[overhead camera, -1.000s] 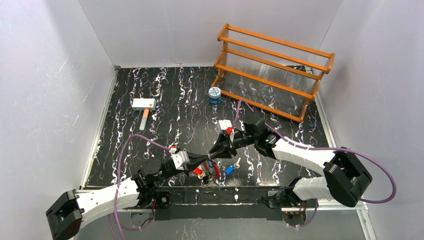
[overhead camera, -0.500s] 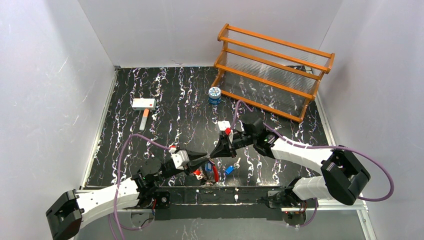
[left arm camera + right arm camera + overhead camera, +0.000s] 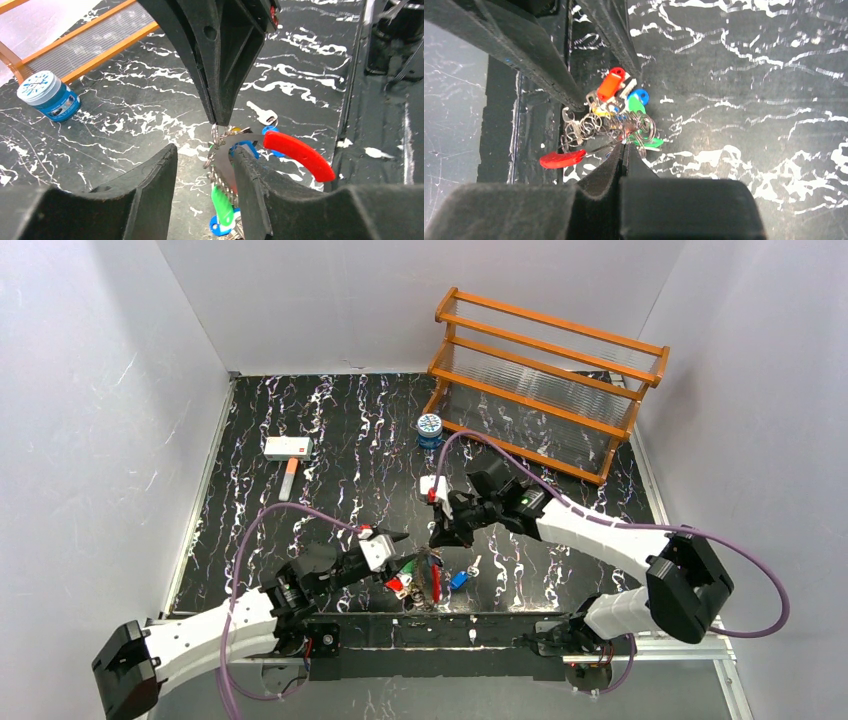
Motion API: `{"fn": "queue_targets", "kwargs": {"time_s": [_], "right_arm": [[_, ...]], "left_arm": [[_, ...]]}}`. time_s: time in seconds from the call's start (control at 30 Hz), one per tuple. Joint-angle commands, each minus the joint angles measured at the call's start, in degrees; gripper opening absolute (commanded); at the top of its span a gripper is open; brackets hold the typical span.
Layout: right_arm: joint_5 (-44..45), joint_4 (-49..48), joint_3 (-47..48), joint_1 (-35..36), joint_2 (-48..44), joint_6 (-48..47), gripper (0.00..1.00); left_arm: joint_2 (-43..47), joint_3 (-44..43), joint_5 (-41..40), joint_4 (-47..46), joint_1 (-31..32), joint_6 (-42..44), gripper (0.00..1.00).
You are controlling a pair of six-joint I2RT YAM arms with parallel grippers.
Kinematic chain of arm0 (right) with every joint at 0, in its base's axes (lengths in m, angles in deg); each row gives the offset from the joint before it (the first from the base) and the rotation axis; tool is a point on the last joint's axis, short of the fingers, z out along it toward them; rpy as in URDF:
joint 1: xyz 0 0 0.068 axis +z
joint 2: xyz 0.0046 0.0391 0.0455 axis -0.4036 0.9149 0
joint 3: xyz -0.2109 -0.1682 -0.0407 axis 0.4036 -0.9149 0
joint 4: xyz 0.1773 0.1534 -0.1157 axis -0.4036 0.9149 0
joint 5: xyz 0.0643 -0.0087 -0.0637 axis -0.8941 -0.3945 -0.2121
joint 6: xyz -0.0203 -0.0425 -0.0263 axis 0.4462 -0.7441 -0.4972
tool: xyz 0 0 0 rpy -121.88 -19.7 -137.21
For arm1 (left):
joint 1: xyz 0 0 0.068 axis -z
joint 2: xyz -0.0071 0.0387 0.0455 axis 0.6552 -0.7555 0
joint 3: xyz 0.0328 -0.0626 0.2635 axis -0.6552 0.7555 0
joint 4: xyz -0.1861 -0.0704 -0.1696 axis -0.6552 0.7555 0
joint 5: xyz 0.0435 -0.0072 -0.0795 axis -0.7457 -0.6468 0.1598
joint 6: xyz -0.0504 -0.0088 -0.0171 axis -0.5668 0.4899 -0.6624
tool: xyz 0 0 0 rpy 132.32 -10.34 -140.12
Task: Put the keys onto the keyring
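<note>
The right gripper (image 3: pixel 624 148) was pinched shut on a thin silver ring, seemingly the keyring (image 3: pixel 606 144). It gripped it at the top of a bunch of keys (image 3: pixel 624 107) with red, green, blue and yellow heads. The left gripper (image 3: pixel 202 157) had its jaws apart, one finger on either side of the bunch. The bunch sat well apart from the blue tin (image 3: pixel 430 430), toward the arm bases. A loose silver key (image 3: pixel 262 114) lay just beside the bunch. An orange rack (image 3: pixel 545 380) stood near the tin.
</note>
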Motion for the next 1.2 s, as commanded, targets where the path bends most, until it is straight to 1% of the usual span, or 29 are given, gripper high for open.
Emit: {"fn": "queue_targets", "kwargs": {"time_s": [0.0, 0.17, 0.27, 0.43, 0.57, 0.8, 1.07, 1.17], "right_arm": [[5.79, 11.52, 5.71, 1.14, 2.28, -2.17, 0.01], [7.95, 17.64, 10.12, 2.24, 6.13, -1.96, 0.01], [6.72, 18.76, 11.98, 2.35, 7.99, -0.78, 0.01], [3.38, 16.16, 11.94, 2.30, 8.55, 1.03, 0.01], [1.04, 14.87, 11.70, 2.37, 8.25, 1.51, 0.01], [-0.28, 14.29, 11.33, 2.41, 7.28, 1.29, 0.01], [-0.85, 13.79, 11.09, 2.44, 6.89, 1.25, 0.01], [-0.79, 13.74, 10.99, 2.46, 6.88, 1.25, 0.01]], "left_arm": [[-2.68, -4.62, -0.79, 9.71, 0.16, 5.11, 0.42], [-5.96, -5.26, 1.82, 7.97, 0.21, 5.63, 0.36], [-7.74, -4.99, 3.51, 4.53, 0.14, 4.97, 0.34], [-11.64, -3.45, 7.25, -2.64, 0.17, 3.05, 0.34], [-14.56, -2.84, 6.86, -5.65, 0.21, 1.60, 0.33], [-18.22, -3.10, 5.88, -6.87, 0.17, 1.34, 0.23], [-21.38, -3.52, 6.85, -8.62, 0.20, 0.83, 0.17], [-21.80, -3.74, 7.28, -9.16, 0.21, 0.37, 0.13]]}}
